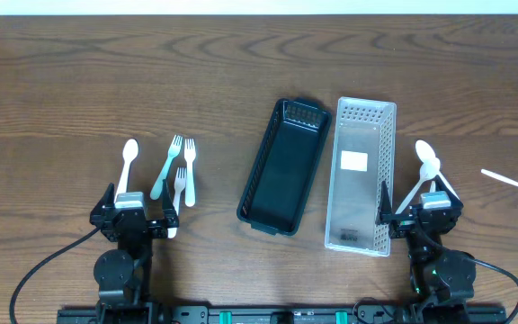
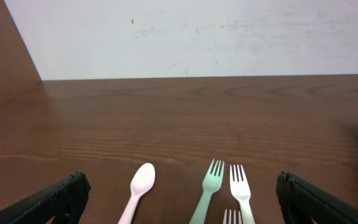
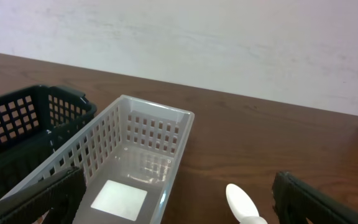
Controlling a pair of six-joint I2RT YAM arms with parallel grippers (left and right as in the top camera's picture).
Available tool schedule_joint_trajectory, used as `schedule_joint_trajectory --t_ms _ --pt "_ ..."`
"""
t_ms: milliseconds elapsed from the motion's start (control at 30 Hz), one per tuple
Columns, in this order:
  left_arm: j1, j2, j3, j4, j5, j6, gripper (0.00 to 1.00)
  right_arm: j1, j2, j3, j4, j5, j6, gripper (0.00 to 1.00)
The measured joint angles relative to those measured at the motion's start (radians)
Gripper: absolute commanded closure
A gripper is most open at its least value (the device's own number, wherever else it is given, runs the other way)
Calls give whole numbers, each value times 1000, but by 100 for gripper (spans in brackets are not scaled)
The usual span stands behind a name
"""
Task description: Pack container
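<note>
Two baskets lie empty mid-frame, the black basket (image 1: 283, 166) beside the clear basket (image 1: 361, 175). Forks (image 1: 189, 158) at left and spoons (image 1: 424, 151) at right seemingly suit each arm's reach. Left gripper (image 1: 138, 211) and right gripper (image 1: 421, 211) gape, holding nothing.

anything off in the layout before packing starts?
One white spoon lies alone at the far right, apart from the other spoons beside the clear basket. The black basket sits skewed relative to the clear one. Nothing spilled or damaged.

Lab setup — wooden table (image 1: 61, 72), white wall (image 2: 229, 37).
</note>
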State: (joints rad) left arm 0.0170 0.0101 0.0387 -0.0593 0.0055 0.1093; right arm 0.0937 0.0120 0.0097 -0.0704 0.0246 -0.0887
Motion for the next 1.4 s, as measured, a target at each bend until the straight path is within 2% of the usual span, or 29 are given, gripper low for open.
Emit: schedule_joint_trajectory --t_ms 967,1133,1267,1400 --pt "0 0 0 0 0 0 2 0 0 0 0 -8 0 1" --pt "0 0 0 -4 0 -28 2 0 0 0 14 -29 39 1" --pt "0 6 49 -138 10 -108 2 0 2 19 -49 -61 76 1" --pt "0 92 177 -314 24 -166 2 0 46 161 -224 -82 108 1"
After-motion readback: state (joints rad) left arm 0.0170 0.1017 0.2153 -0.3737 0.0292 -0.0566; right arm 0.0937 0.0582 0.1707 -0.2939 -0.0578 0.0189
